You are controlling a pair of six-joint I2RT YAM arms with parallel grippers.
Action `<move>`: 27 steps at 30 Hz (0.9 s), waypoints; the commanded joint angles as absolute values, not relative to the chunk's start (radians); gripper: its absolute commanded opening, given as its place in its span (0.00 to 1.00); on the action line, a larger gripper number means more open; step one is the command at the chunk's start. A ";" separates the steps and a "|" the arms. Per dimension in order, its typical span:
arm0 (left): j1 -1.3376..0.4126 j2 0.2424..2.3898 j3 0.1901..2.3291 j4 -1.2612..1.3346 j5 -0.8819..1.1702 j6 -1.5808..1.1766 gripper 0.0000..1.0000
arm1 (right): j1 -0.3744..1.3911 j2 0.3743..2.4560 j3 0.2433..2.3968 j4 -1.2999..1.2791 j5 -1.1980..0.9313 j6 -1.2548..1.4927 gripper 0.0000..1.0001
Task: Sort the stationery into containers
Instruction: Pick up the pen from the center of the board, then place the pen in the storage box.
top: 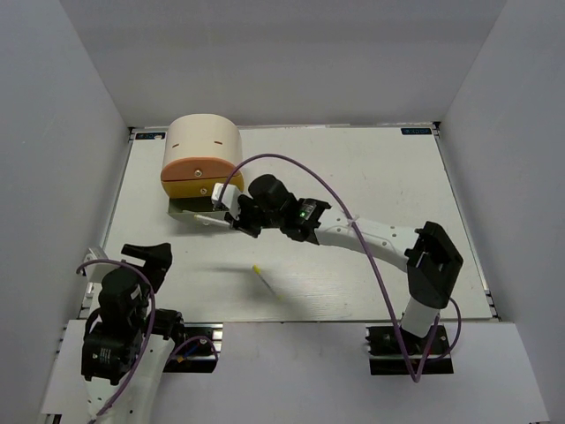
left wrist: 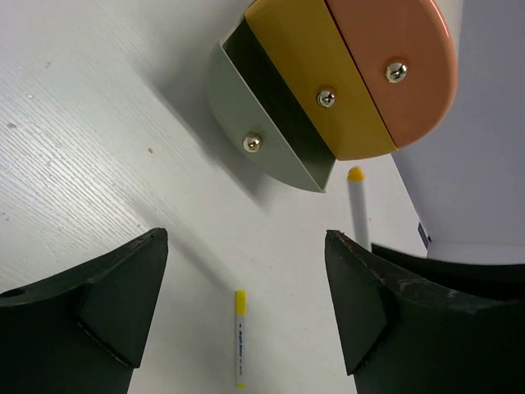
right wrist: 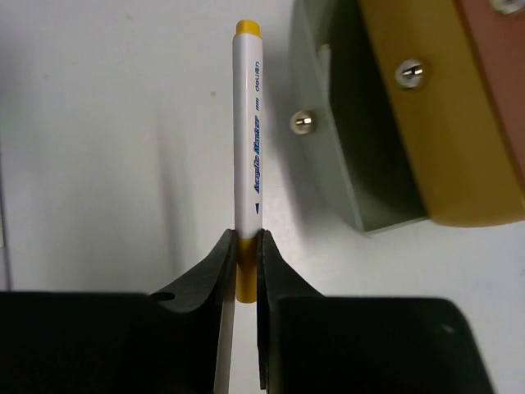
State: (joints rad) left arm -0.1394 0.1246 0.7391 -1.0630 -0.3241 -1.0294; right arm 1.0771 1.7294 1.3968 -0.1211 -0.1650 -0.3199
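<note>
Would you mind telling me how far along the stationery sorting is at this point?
Done: the bottom drawer is pulled open; what it holds is hidden. In hand: the right hand grips a pen beside that drawer. Left: dropping it in, then the second pen on the table; the left hand is open.

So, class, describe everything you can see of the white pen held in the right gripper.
The white pen is a slim, smooth, plastic-looking barrel with yellow at both ends and blue lettering along its side. The right gripper pinches it near one yellow end, so it juts straight out beside the pulled-out grey drawer, not touching it.
</note>
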 commanded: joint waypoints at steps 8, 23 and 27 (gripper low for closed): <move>-0.133 0.094 0.716 -1.046 -0.287 -1.026 0.87 | 1.012 1.905 1.630 -0.051 -0.049 -0.627 0.00; -0.133 0.075 0.707 -1.045 -0.287 -1.035 0.87 | 0.985 2.039 1.726 -0.090 -0.129 -0.683 0.15; -0.133 0.100 0.698 -1.026 -0.265 -1.035 0.87 | 0.980 2.042 1.727 -0.097 -0.140 -0.669 0.29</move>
